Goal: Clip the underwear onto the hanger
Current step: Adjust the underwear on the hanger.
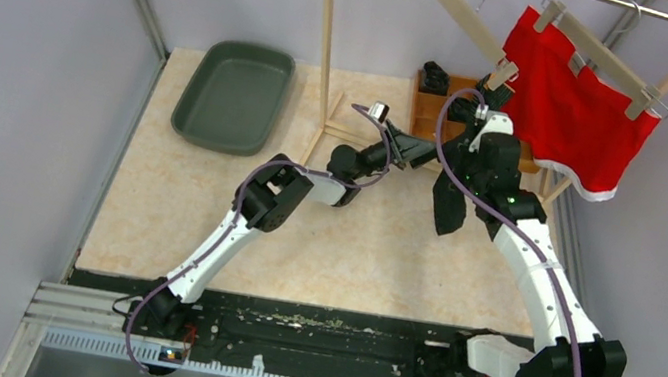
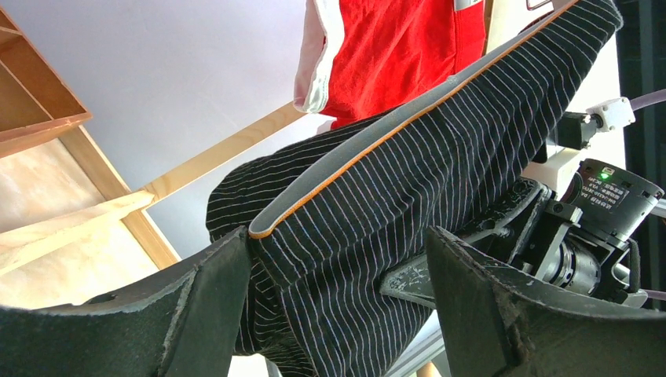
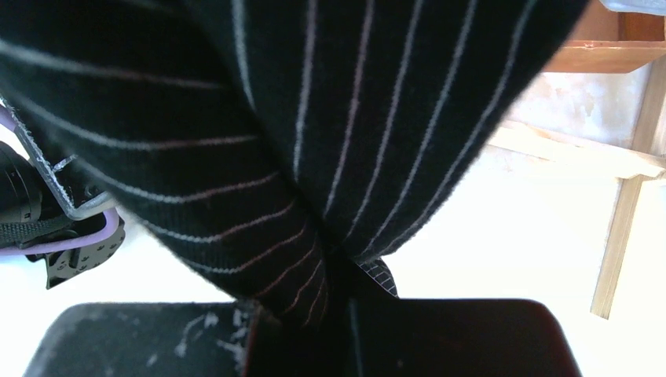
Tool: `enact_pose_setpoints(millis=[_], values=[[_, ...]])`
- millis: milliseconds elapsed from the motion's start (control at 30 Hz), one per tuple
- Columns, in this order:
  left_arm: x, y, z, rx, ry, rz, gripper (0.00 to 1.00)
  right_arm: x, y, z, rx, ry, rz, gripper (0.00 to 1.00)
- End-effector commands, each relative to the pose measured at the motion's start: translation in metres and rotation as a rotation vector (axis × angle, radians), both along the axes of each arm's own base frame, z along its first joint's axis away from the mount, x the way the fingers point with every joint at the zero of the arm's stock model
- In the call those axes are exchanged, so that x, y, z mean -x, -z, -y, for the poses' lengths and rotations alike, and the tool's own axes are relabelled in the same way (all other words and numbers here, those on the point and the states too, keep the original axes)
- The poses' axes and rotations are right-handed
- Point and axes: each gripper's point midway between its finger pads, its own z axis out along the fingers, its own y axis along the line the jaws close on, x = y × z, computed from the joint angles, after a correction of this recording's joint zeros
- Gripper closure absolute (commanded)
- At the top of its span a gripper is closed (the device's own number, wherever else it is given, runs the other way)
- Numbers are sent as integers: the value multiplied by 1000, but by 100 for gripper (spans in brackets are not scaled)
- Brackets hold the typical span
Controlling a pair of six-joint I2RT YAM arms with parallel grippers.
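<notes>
Striped black underwear was held up above the far right part of the table, just below a bare wooden hanger that was tilted overhead; it was pinched in the right claw, whose fingers were pressed tight together on the cloth; the left claw was spread wide, with the waistband lying between its fingers, gripped by neither; red underwear was seen clipped to a second hanger further right.
</notes>
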Motion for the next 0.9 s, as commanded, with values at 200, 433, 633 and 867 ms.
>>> enact_pose_setpoints(millis=[200,433,633,867], values=[[31,-61,-28,230,4,218,14,-1,-26,-7,-42,-35,71,100],[32,-61,-25,237,17,219,16,-1,-22,-7,-40,-38,65,100],[37,-61,-23,229,33,222,25,-1,-22,-7,-42,-35,67,100],[39,-56,-20,221,33,214,37,0,-26,-7,-44,-35,79,100]])
